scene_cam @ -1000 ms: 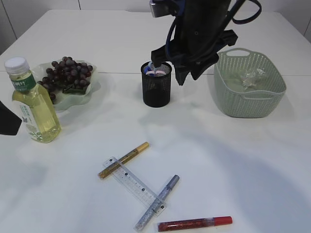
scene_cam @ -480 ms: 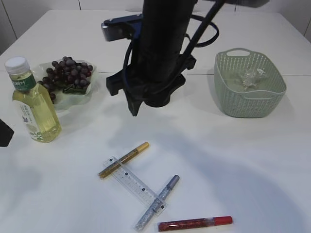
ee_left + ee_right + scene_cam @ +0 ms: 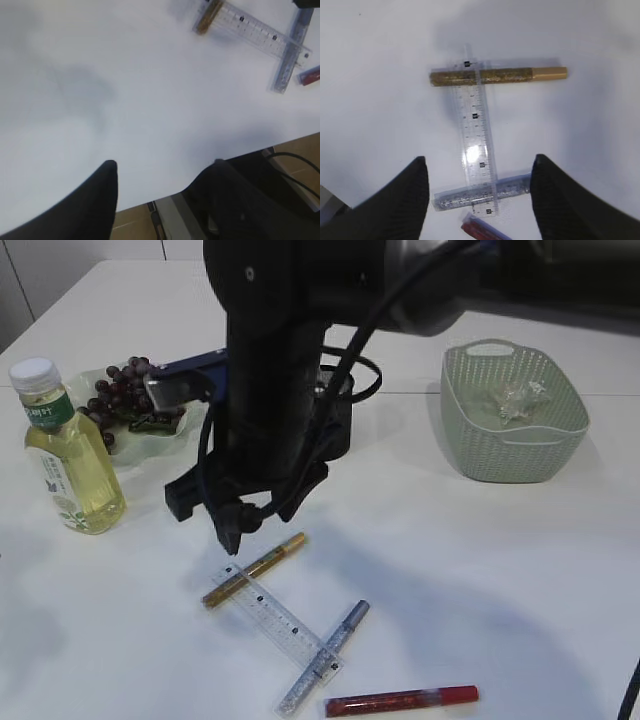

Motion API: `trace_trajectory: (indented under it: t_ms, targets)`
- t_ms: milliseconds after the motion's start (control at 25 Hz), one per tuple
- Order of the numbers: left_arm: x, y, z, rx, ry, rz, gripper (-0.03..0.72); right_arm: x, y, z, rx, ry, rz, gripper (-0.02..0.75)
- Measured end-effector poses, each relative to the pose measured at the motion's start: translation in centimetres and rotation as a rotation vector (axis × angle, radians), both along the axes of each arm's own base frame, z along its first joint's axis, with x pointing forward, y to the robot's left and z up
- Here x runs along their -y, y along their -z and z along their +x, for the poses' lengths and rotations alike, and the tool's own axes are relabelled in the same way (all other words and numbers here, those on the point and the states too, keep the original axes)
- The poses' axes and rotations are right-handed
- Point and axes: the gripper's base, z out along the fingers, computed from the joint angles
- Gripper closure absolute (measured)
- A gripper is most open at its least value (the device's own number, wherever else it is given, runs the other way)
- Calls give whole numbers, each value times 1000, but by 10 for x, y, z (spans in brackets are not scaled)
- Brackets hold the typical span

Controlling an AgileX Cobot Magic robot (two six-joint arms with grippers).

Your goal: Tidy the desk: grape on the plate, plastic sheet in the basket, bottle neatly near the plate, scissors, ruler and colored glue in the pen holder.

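Clear plastic ruler (image 3: pixel 479 145) lies at centre frame in the right wrist view, resting across the gold glue pen (image 3: pixel 497 75) and silver glue pen (image 3: pixel 482 191), with the red glue pen (image 3: pixel 400 701) at lower right of the table (image 3: pixel 520 570). Right tool (image 3: pixel 477 192) hangs above them, fingers wide and empty. Left tool (image 3: pixel 162 197), wide and empty, hangs over bare table at its near edge.

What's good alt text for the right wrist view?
Open gripper hovers above a clear ruler on a white table. The ruler lies across a gold glitter glue pen and a silver one; a red pen's tip shows at the bottom edge.
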Motion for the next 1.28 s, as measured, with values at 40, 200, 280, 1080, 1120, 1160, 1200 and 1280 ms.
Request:
trace_trajectory:
  t_ms: [40,200,280,1080,1120,1160,1200,1280]
  targets:
    - [-1,0,-1,-13,1,7,256,-3,6,0,-24,-11,6,235]
    - [-2,2,-5,-54,3,26,256,-12,32,0,-104,-54,13,235]
    - [-3,2,-6,-70,2,31,255,-14,43,1,-122,-79,4,235]
    - [-4,3,-9,-100,0,43,254,-16,96,12,-151,-106,-117,235]
    - [-4,3,-9,-100,0,43,254,-16,96,12,-150,-107,-119,235]
    - [-4,3,-9,-100,0,43,254,-16,96,12,-148,-107,-120,235]
    - [-4,3,-9,-101,1,44,254,-16,96,12,-148,-107,-121,235]
    - [-4,3,-9,-103,1,45,255,-16,97,12,-149,-107,-121,235]
